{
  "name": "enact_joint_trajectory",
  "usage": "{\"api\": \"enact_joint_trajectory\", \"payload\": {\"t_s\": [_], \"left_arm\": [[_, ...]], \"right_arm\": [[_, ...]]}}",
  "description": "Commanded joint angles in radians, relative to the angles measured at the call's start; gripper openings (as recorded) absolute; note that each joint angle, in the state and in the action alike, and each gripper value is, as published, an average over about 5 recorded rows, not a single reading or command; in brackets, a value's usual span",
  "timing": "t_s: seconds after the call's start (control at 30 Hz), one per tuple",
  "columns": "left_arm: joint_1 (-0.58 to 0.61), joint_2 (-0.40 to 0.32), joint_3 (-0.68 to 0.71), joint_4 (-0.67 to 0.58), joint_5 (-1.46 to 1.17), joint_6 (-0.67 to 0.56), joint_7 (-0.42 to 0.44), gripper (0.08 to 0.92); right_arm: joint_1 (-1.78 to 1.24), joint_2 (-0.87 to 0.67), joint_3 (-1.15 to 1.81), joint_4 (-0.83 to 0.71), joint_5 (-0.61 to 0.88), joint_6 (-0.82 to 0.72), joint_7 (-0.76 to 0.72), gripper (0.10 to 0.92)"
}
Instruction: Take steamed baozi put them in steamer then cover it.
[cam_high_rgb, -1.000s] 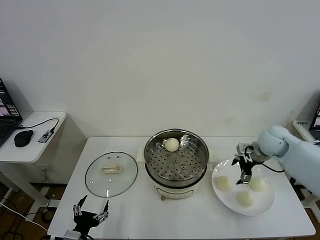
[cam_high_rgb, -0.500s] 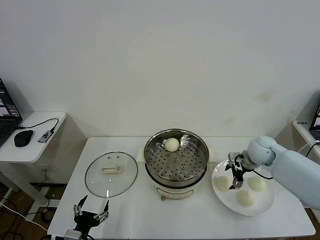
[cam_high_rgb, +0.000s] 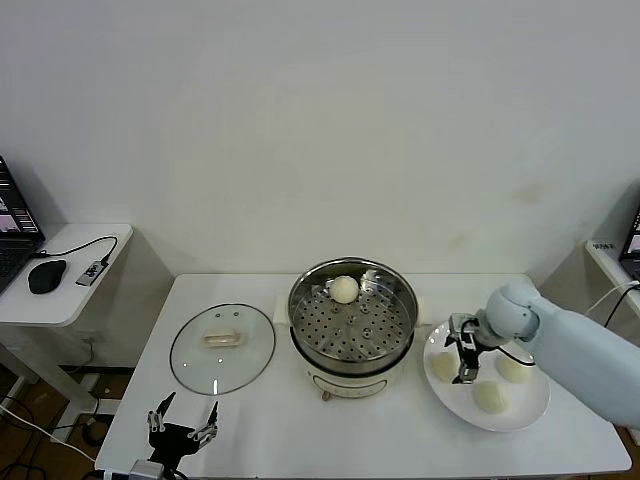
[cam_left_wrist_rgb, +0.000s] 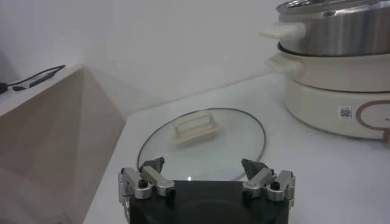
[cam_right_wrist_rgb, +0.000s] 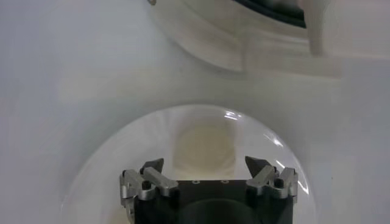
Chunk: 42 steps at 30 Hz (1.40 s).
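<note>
My right claw (cam_high_rgb: 463, 352), fingers spread, hangs over the flat white plate (cam_high_rgb: 529, 406) w/ a round cream-white dough bun (cam_right_wrist_rgb: 204, 148) directly between its fingertips, not gripped.

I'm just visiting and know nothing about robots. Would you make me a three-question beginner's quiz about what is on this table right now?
1. How many steamed baozi already sit in the steamer, and how many wait on the white plate?
2. True or false: the cover is on the steamer.
3. Which gripper is over the plate? A) the left gripper B) the right gripper C) neither

Key
1. One in the steamer; three on the plate.
2. False: it lies flat on the table, on the steamer's left.
3. B. Its jaws stand open above the plate's bun nearest the steamer; the left gripper, also open, waits at the table's near edge by the cover.
</note>
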Motion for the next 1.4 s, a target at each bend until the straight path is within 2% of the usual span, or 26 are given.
{"api": "enact_joint_trajectory", "payload": {"t_s": [0.03, 0.23, 0.33, 0.63, 0.87, 1.17, 1.4], "left_arm": [[0.0, 0.001, 0.001, 0.0, 0.001, 0.0, 0.0, 0.823], [-0.002, 0.004, 0.0, 0.001, 0.001, 0.0, 0.001, 0.823], [-0.004, 0.002, 0.001, 0.003, 0.001, 0.0, 0.001, 0.823], [-0.004, 0.0, 0.006, 0.006, 0.005, 0.0, 0.001, 0.823], [-0.002, -0.001, 0.003, 0.003, 0.004, -0.001, 0.001, 0.823], [-0.019, -0.002, 0.018, 0.004, 0.005, -0.001, 0.0, 0.823], [-0.031, 0.004, 0.033, -0.005, 0.019, 0.001, -0.001, 0.823]], "right_arm": [[-0.009, 0.01, 0.001, -0.012, -0.009, 0.002, 0.011, 0.823], [-0.013, 0.009, 0.003, -0.021, -0.008, 0.005, 0.013, 0.823], [-0.013, 0.009, 0.004, -0.023, -0.006, 0.007, 0.013, 0.796], [-0.02, 0.009, 0.012, -0.026, 0.0, 0.006, 0.012, 0.593], [0.009, -0.055, 0.017, 0.004, 0.028, 0.0, -0.004, 0.439], [0.166, -0.239, 0.015, 0.127, 0.137, -0.019, -0.068, 0.432], [0.553, -0.261, -0.241, 0.167, 0.301, -0.053, -0.134, 0.433]]}}
